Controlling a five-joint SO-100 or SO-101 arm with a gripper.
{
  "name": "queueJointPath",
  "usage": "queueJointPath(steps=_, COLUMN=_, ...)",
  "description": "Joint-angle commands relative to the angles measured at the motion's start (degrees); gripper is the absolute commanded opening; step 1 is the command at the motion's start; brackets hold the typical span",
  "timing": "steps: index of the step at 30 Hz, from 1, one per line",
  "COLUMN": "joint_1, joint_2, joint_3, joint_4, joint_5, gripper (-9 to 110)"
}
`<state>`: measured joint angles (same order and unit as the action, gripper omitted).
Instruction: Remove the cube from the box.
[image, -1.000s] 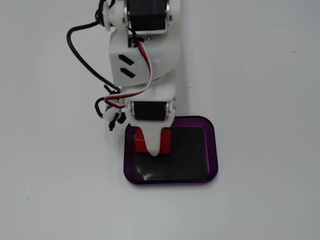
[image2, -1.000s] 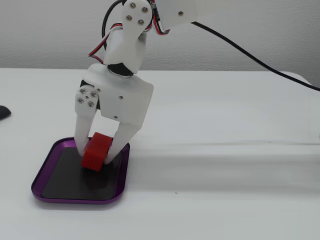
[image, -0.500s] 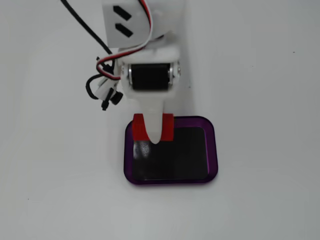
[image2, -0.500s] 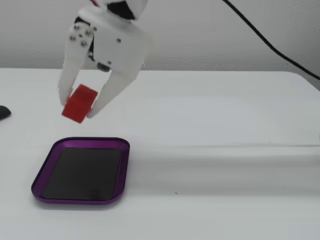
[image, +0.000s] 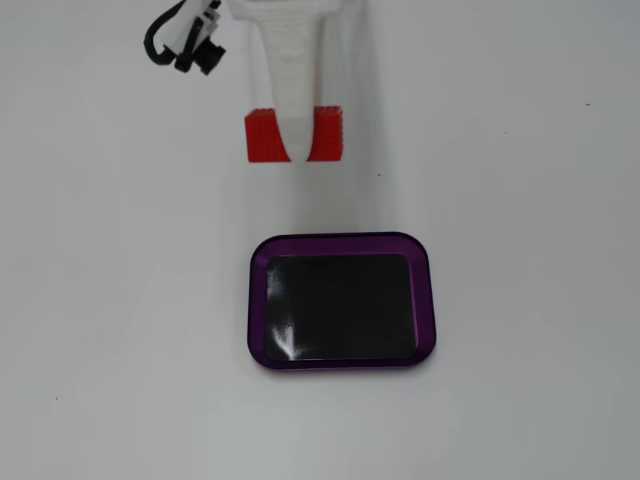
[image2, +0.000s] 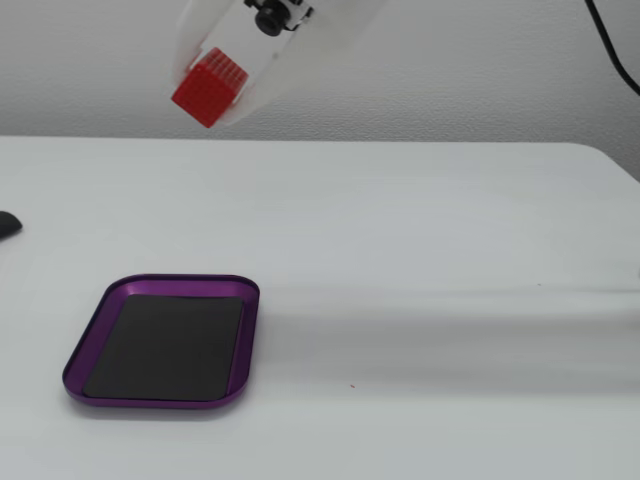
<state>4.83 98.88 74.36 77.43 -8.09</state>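
Observation:
The red ribbed cube is held in my white gripper, well above the white table; a white finger crosses its middle. In the other fixed view the cube hangs high in the air between the gripper's white fingers, with my gripper shut on it. The box, a purple-rimmed tray with a black bottom, lies on the table below and apart from the cube, with nothing in it. It also shows at the lower left of the other fixed view.
A black cable and connector hang by the arm at the top. A dark object lies at the table's left edge. A black cable runs down at the far right. The table's back edge meets a white wall.

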Motion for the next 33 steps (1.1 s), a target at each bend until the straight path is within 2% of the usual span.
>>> queueJointPath(steps=1, joint_1=-0.53, joint_2=8.88, joint_3=10.90, joint_4=-4.66, joint_5=-0.53, gripper=0)
queueJointPath(steps=9, joint_1=-5.36, joint_2=20.48, joint_3=36.04, joint_4=-16.00, joint_5=-2.99, gripper=0)
queueJointPath(steps=17, joint_1=-7.29, joint_2=22.32, joint_3=52.47, joint_4=-25.14, joint_5=-5.98, gripper=0)
queueJointPath(steps=33, joint_1=-7.21, joint_2=21.80, joint_3=60.82, joint_4=-33.31, joint_5=-5.36, gripper=0)
